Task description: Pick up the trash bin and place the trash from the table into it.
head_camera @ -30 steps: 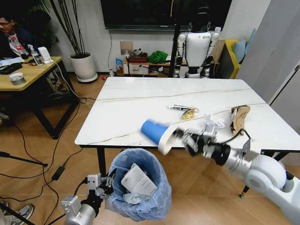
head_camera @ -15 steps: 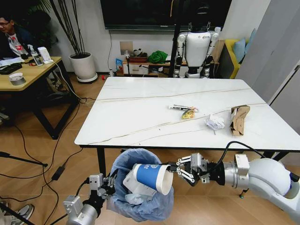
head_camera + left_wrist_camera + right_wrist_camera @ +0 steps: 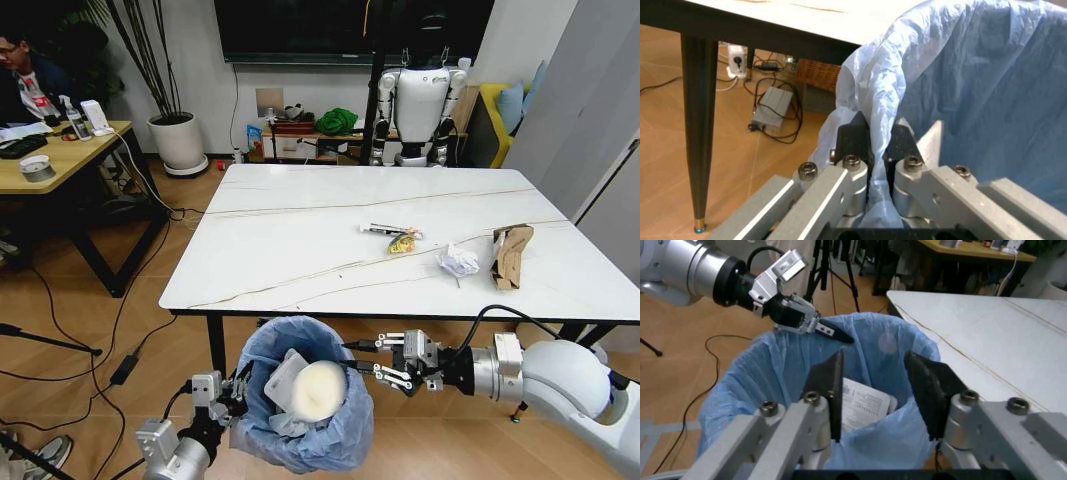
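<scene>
trash bin (image 3: 300, 420) mouth open from above, table (image 3: 300, 250) edge just beyond it

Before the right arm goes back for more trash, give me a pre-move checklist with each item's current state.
1. Left gripper shut on the trash bin rim: ok.
2. Right gripper open and empty beside the bin: ok.
3. Paper cup inside the bin, not caught on the rim: ok.
4. Bin held below the table edge, mouth up: ok.
5. Trash left on the table: not ok; crumpled paper, brown paper bag and wrappers remain.
6. Room left in the bin: cannot tell.
</scene>
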